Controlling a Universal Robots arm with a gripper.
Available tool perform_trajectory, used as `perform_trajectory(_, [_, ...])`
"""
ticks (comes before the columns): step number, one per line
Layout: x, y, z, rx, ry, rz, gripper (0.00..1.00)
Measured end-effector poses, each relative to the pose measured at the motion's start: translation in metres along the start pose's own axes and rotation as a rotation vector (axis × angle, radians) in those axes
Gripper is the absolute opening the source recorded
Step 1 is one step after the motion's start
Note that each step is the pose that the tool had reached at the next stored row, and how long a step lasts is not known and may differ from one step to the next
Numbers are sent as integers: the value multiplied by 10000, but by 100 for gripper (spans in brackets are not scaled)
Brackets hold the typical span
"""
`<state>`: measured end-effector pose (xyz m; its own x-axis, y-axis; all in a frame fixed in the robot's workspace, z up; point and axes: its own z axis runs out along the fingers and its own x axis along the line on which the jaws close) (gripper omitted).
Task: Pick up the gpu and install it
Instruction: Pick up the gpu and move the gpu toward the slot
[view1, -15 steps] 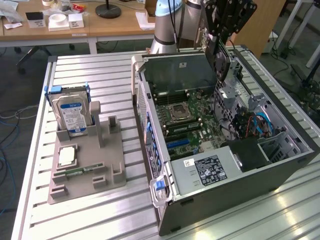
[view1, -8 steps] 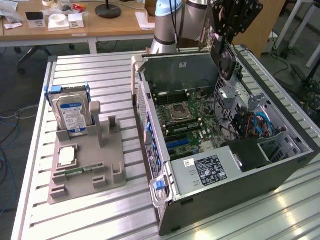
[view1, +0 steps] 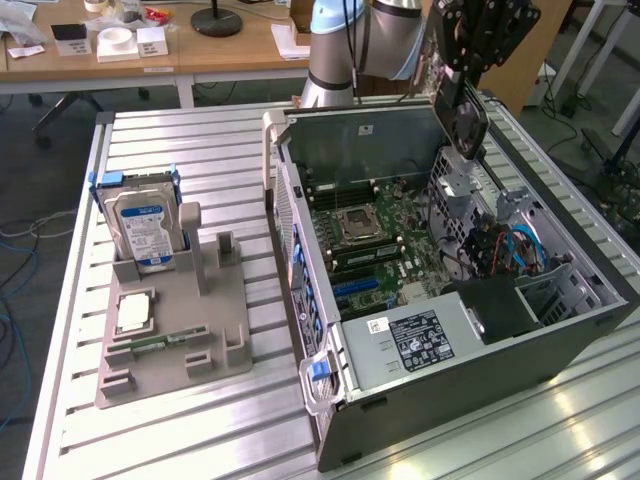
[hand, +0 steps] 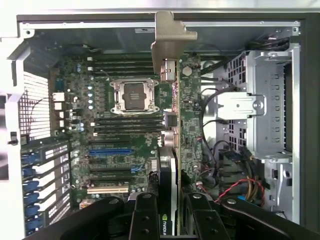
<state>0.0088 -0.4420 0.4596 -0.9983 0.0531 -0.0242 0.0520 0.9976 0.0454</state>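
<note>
Gripper (view1: 468, 72) is partly closed, and its fingers (hand: 145, 212) clamp the gpu (view1: 467, 115) on both faces. Card hangs on edge in the air above the far side of the open computer case (view1: 480, 380), its silver bracket (hand: 170, 37) over the motherboard (hand: 125, 130).

The computer case (view1: 480, 370) lies open on its side on the table (view1: 200, 140), at the exterior view's right. A holder block (view1: 215, 310) sits apart from it on the exterior view's left. The hard drive (view1: 140, 230) stands upright in the block's rear slot. The processor chip (view1: 133, 313) lies flat in front of it, and the memory stick (view1: 160, 343) lies in front of the chip. The motherboard (view1: 365, 240) covers the case floor. The gpu (view1: 466, 115) hangs clamped in the gripper (view1: 458, 80) above the case's far end, between processor socket (hand: 131, 96) and drive cage (hand: 270, 110).
</note>
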Motion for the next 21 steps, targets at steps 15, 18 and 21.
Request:
perform_trajectory(15, [-388, 22, 13, 0, 8, -1, 27])
perform_trajectory(18, [-387, 21, 13, 0, 8, 1, 27])
perform_trajectory(21, [-399, 22, 14, 8, 8, 0, 27])
